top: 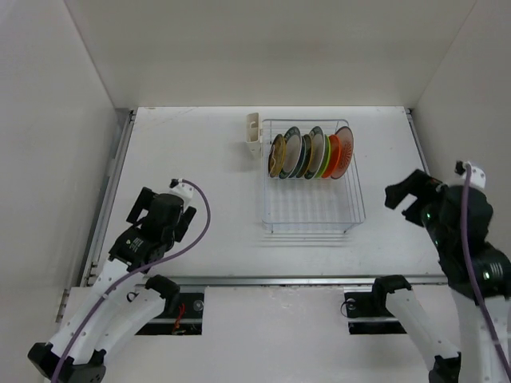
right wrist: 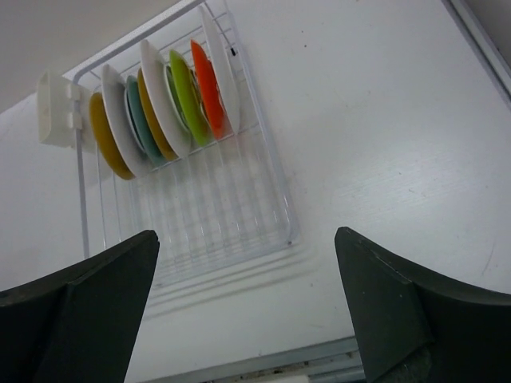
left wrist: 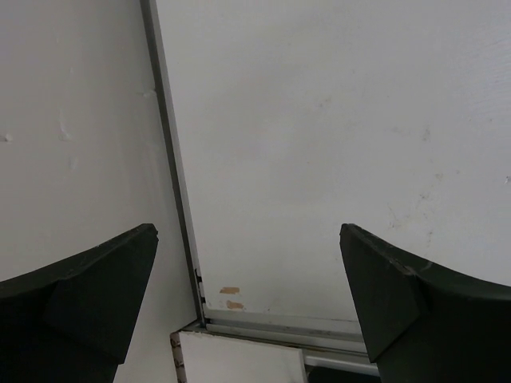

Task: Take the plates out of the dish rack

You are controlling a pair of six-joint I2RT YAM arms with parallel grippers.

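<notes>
The dish rack (top: 313, 206) is a white wire basket at the table's centre-right. Several plates stand on edge in its far end: amber-yellow (top: 277, 155), white with a teal rim (top: 292, 151), lime green (top: 325, 157), orange (top: 334, 155), and white with an orange centre (top: 344, 151). The right wrist view shows the rack (right wrist: 209, 217) and the same plates, including lime green (right wrist: 185, 96) and orange (right wrist: 207, 86). My right gripper (top: 406, 190) (right wrist: 245, 234) is open and empty, right of the rack. My left gripper (top: 152, 211) (left wrist: 247, 231) is open and empty, far left of the rack.
A cream utensil cup (top: 254, 134) (right wrist: 54, 109) hangs on the rack's far left corner. White walls enclose the table on the left, right and back. A metal rail (left wrist: 172, 159) runs along the table's left edge and another along the near edge (top: 263, 280).
</notes>
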